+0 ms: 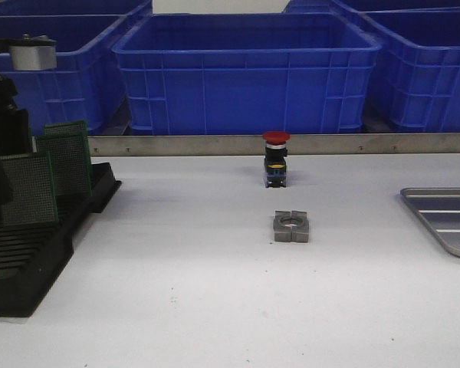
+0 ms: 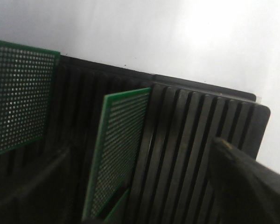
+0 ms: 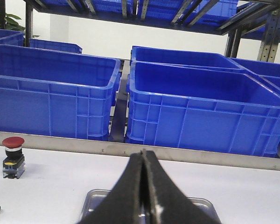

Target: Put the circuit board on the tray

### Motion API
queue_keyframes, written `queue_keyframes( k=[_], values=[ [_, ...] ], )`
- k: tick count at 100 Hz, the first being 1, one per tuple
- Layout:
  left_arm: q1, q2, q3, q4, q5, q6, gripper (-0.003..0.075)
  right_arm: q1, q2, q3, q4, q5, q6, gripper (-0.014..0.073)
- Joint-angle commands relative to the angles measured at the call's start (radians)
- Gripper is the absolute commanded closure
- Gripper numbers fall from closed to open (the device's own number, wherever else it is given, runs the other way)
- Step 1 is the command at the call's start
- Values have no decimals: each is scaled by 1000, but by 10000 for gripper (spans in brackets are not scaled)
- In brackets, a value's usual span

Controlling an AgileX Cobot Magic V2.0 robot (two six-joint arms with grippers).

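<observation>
Circuit boards point(image 1: 67, 157) stood upright on edge in the slots of the black rack point(image 1: 31, 261) at the left of the tabletop point(image 1: 215, 276), kept apart by the ribs so each can be taken by its top edge without touching a neighbour; seen from the left wrist, one green perforated board point(image 2: 123, 149) leaning in its slot, a second point(image 2: 18, 100) further along the rack. Left hand point(image 2: 144, 212) poised over the rack, one dark finger point(image 2: 245, 184) beside the slots and the nearer board running down toward the gap; still open, not yet clenched on that board. Tray point(image 1: 448, 218) lying flat at the far right edge of the tabletop, well apart from the rack, bare ribbed bottom ready to take a board laid flat. Right hand point(image 3: 143, 186) clenched on nothing, fingers pressed together, held well above the tabletop, short of the tray point(image 3: 99, 198); probably parked there to await a handover, judging by the distance between rack and tray. Red-capped push button point(image 1: 276, 159) and grey slotted block point(image 1: 291, 226) mid-tabletop, between the two; blue bins point(image 1: 245, 73) behind the metal rail, no part in this.
</observation>
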Motion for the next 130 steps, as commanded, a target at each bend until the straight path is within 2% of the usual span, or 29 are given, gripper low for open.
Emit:
queue_keyframes(
  k=[1, 23, 79, 99, 116, 130],
  values=[
    [-8, -46, -28, -32, 29, 1, 319, -4, -18, 5, -7, -79, 0, 663],
    [-8, -46, -28, -32, 15, 1, 741, -4, -18, 5, -7, -79, 0, 663],
    [-8, -108, -49, -45, 59, -3, 738, -4, -18, 5, -7, -79, 0, 663],
    [-13, -189, -49, -161, 59, -3, 738, -4, -18, 5, -7, -79, 0, 663],
    [-78, -259, -49, -214, 58, -3, 738, -4, -18, 5, -7, -79, 0, 663],
    [-177, -291, -49, -253, 58, -3, 738, -4, -18, 5, -7, -79, 0, 663]
  ],
)
